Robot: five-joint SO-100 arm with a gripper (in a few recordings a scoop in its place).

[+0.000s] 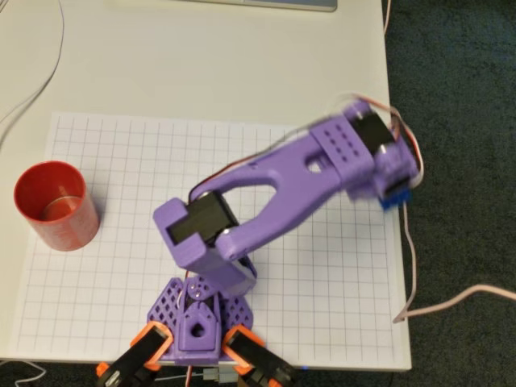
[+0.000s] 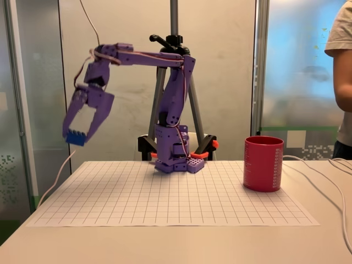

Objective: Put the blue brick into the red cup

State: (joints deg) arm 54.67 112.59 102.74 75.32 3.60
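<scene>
In the fixed view the white grid mat [image 2: 176,192] lay nearest the camera on the pale tabletop [image 2: 165,245], and it serves as the landmark here. The red cup [image 2: 263,163] stood upright on the mat's right part, close to the far right corner, its round rim open upward. A white cable [image 2: 322,187] trailed over the tabletop just right of the mat.

On the mat at its far edge, near its middle, sat the purple arm's base [image 2: 175,159], held by orange clamps [image 2: 204,154]. From there the purple arm [image 2: 165,60] rose and reached out to the left, past the mat's left edge. The jaws [image 2: 77,135] hung high above the tabletop, beyond that left edge, pointing downward. They were closed about the blue brick [image 2: 75,139], which was held at their tips, well clear of the mat and far from the cup.

A black tripod [image 2: 174,49] stood behind the base, and a person's arm [image 2: 344,71] showed at the right border.

From the overhead view the cup [image 1: 56,205] stood at the mat's [image 1: 121,298] left edge with its mouth open, while the arm [image 1: 290,181] stretched over the mat toward its right edge. There the brick [image 1: 395,197] showed as a blue spot under the blurred wrist, at the mat's right border near the edge of the tabletop [image 1: 201,64].
</scene>
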